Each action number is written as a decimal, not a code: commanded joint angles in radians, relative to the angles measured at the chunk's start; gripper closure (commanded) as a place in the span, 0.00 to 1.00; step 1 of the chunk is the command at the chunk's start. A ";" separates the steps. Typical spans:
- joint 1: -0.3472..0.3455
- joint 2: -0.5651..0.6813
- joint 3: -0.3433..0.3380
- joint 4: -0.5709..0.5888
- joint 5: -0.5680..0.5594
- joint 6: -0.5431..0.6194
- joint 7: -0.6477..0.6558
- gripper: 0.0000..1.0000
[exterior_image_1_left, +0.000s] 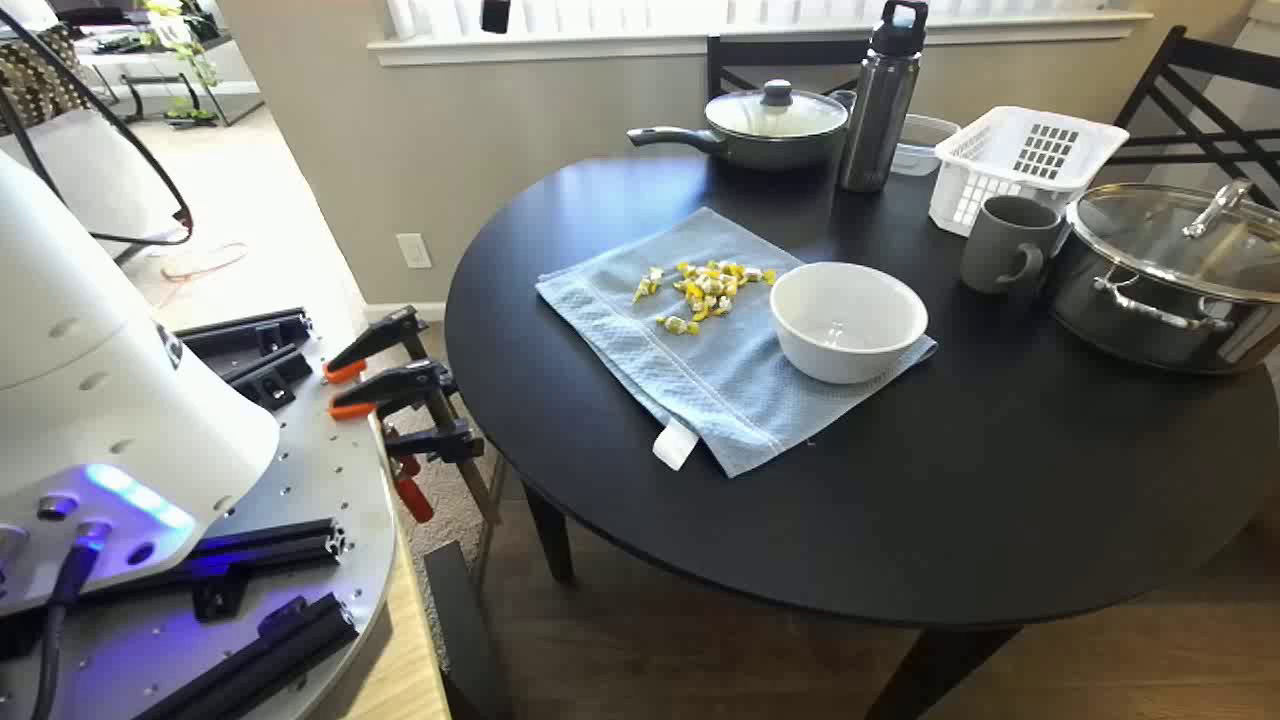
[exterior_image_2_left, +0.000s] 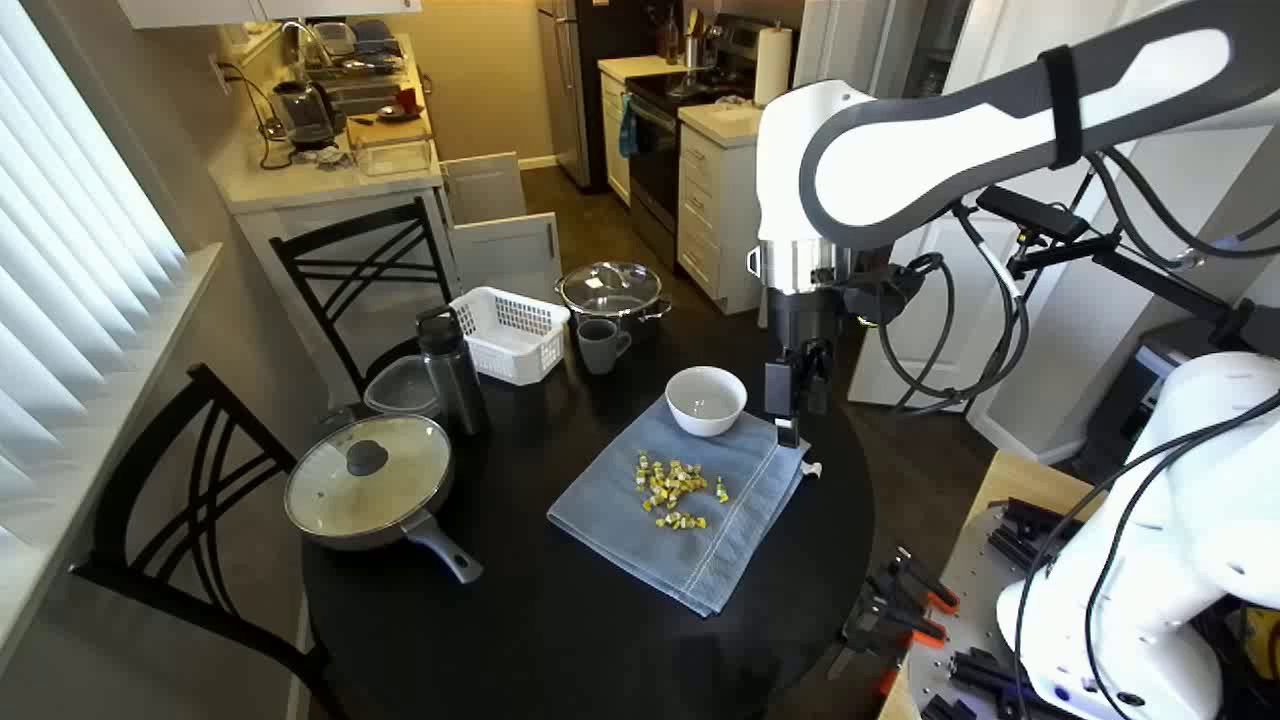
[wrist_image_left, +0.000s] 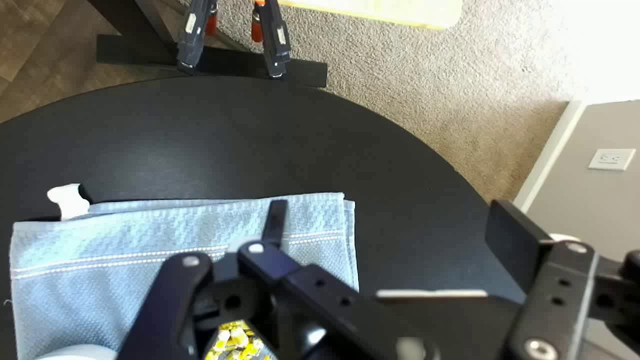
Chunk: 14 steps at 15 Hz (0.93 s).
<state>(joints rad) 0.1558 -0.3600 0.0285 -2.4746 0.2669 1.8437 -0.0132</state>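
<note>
My gripper (exterior_image_2_left: 788, 410) hangs above the table off the blue towel's corner away from the tag, pointing down. In the wrist view the gripper (wrist_image_left: 395, 232) is wide open, with nothing between its fingers. The folded blue towel (exterior_image_1_left: 690, 390) lies flat on the table. On it rests a loose pile of yellow-and-white wrapped candies (exterior_image_1_left: 710, 290), with a few strays beside it. A white bowl (exterior_image_2_left: 706, 425) stands upright on the towel, away from the gripper; its inside looks bare. The wrist view shows only a sliver of the bowl (wrist_image_left: 77, 352) and part of the candies (wrist_image_left: 235, 340), behind the finger linkage.
Around the round black table (exterior_image_1_left: 850, 520) stand a lidded pan (exterior_image_1_left: 775, 140), a steel bottle (exterior_image_1_left: 880, 115), a clear container (exterior_image_1_left: 920, 140), a white basket (exterior_image_1_left: 1000, 180), a grey mug (exterior_image_1_left: 1005, 245) and a lidded pot (exterior_image_1_left: 1170, 310). Clamps (exterior_image_1_left: 400, 385) jut toward the table from the robot's base.
</note>
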 joint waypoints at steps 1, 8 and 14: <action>-0.019 0.000 0.017 0.002 0.005 -0.004 -0.005 0.00; -0.018 0.026 0.029 0.003 -0.017 0.086 -0.029 0.00; -0.012 0.220 0.082 0.006 -0.241 0.448 -0.122 0.00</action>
<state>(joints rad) 0.1513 -0.2522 0.0831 -2.4756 0.1152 2.1459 -0.0936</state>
